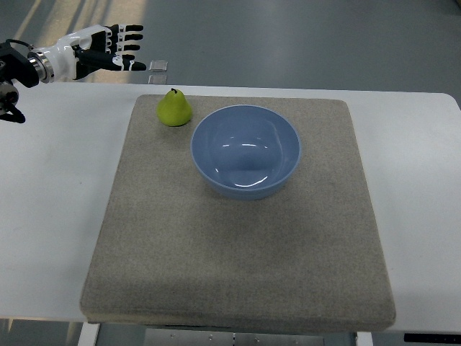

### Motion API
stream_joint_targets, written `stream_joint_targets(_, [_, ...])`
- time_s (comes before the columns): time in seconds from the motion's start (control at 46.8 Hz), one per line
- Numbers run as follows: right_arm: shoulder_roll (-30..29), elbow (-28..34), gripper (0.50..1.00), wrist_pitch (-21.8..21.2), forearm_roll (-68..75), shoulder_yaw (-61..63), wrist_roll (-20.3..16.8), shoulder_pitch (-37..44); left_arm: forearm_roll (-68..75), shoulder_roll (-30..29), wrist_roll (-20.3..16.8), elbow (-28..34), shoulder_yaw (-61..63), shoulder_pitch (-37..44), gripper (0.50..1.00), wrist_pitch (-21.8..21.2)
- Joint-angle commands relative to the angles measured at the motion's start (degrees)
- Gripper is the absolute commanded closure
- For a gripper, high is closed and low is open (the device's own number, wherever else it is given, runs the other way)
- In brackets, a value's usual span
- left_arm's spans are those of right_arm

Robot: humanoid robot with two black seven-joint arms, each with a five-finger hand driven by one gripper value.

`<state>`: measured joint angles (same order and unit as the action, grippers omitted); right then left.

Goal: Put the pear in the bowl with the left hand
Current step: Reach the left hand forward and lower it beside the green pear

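Note:
A green pear stands upright on the grey mat, near its far left corner. A blue bowl sits on the mat just right of the pear, empty. My left hand is white and black, fingers stretched out and holding nothing. It hovers over the table's far left edge, up and to the left of the pear, apart from it. The right arm does not show.
The mat lies on a white table. A small clear square object rests at the table's far edge, just right of my left hand's fingertips. Grey floor lies beyond the table.

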<state>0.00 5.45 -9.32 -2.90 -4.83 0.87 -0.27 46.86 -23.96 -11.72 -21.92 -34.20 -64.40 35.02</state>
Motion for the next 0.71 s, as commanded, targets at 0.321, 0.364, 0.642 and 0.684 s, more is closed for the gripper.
stream_joint_targets(0.321, [0.00, 0.00, 0.574, 0.01, 0.00, 0.00, 0.01, 0.00, 27.57, 0.75, -5.68, -0.41, 5.54, -5.73, 0.506, -3.90])
stream_joint_targets(0.364, [0.00, 0.00, 0.574, 0.01, 0.00, 0.00, 0.01, 0.00, 29.59, 1.63, -5.94, -0.32, 5.63, -5.73, 0.506, -5.30])
stream_joint_targets(0.642, [0.00, 0.00, 0.574, 0.01, 0.00, 0.00, 0.01, 0.00, 37.95, 2.60, -5.94, -0.49, 10.55, -7.14, 0.506, -9.09])
stream_joint_targets(0.684, [0.00, 0.00, 0.574, 0.01, 0.00, 0.00, 0.01, 0.00, 37.95, 2.95, -5.94, -0.67, 11.95, -7.23, 0.506, -9.26])
